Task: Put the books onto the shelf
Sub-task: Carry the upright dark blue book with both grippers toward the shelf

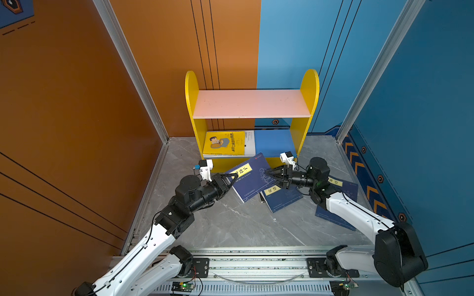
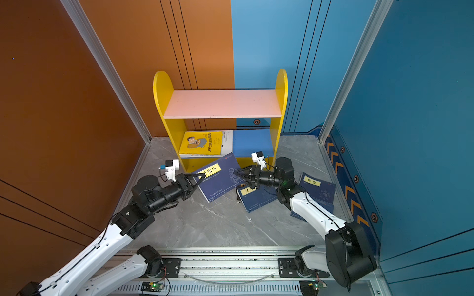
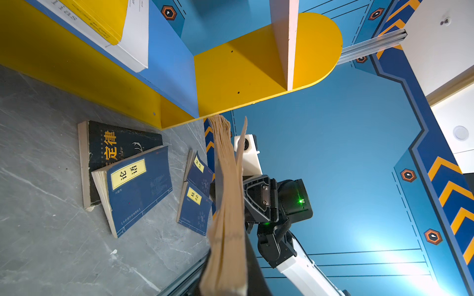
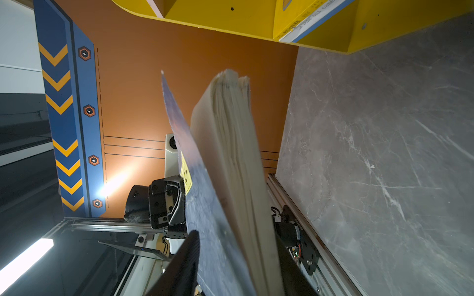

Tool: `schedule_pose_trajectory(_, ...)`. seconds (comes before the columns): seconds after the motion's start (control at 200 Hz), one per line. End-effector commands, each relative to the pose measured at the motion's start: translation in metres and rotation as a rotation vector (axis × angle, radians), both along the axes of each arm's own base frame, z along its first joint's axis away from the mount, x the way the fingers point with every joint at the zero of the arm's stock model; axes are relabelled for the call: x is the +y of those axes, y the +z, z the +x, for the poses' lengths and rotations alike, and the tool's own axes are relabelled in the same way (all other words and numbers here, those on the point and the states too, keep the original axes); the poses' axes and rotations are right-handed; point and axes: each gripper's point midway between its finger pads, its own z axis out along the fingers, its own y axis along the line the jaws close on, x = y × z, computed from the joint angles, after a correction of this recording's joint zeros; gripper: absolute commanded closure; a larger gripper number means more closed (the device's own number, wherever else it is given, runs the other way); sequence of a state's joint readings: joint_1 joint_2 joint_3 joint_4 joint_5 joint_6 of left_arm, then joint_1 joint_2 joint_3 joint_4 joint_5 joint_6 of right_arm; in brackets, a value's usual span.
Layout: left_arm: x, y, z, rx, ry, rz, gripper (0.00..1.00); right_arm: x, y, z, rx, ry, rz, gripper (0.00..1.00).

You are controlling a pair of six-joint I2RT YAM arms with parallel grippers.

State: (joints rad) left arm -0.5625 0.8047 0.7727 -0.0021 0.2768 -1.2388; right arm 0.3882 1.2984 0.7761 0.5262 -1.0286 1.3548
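One gripper pinches a navy book (image 1: 252,183), held tilted just in front of the shelf (image 1: 191,102). The left gripper (image 1: 234,176) is clamped on its near edge and the right gripper (image 1: 268,173) is closing on the opposite edge. More navy paperbacks (image 1: 282,198) lie on the floor (image 1: 230,225).

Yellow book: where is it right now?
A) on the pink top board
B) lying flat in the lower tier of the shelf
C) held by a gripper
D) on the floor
B: in both top views the yellow book lies flat on a white book that rests on the blue lower board.
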Motion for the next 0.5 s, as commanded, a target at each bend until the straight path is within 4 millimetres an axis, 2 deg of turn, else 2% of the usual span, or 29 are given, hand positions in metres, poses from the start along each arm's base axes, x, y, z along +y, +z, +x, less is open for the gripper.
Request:
schedule_pose_trajectory(0.0, -0.003, 0.015, -0.003, -0.047, -0.059, -0.032, 0.92, 0.002, 0.028, -0.004, -0.049, 0.016, 0.061, 0.63)
schedule_pose_trajectory(0.28, 0.003, 0.011, 0.002, -0.032, -0.047, -0.028, 0.91, -0.002, 0.036, -0.012, -0.038, 0.001, 0.072, 0.81)
schedule_pose_trajectory(0.496, 0.013, 0.022, 0.007, -0.064, 0.005, -0.048, 0.86, -0.006, 0.030, -0.012, -0.025, -0.020, 0.048, 0.87)
